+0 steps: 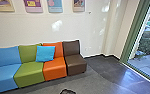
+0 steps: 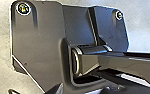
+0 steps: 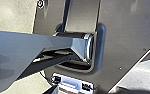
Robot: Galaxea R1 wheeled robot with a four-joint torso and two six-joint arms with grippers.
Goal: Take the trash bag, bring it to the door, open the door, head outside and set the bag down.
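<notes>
Indoors, robot nr. seats (image 1: 54, 68), green-framed glass (image 1: 132, 35) to R; dark item (image 1: 68, 91) low, poss. bag, unconfirmed. Either hand's grip: can't tell. Exit, set-down prob. undone.

An office-building lounge here: colourful padded seats (image 1: 54, 68) along the wall (image 1: 88, 27), posters (image 1: 33, 5) above, glass door (image 1: 147, 45) alongside.

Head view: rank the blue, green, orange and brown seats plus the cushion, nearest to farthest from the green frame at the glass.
From the green frame, robot's right:
1. Brown seat, right end of row
2. Orange seat, left of brown
3. Green seat, left of orange
4. Blue seat, far left
Cushion overlaps orange and green: unranked.
</notes>
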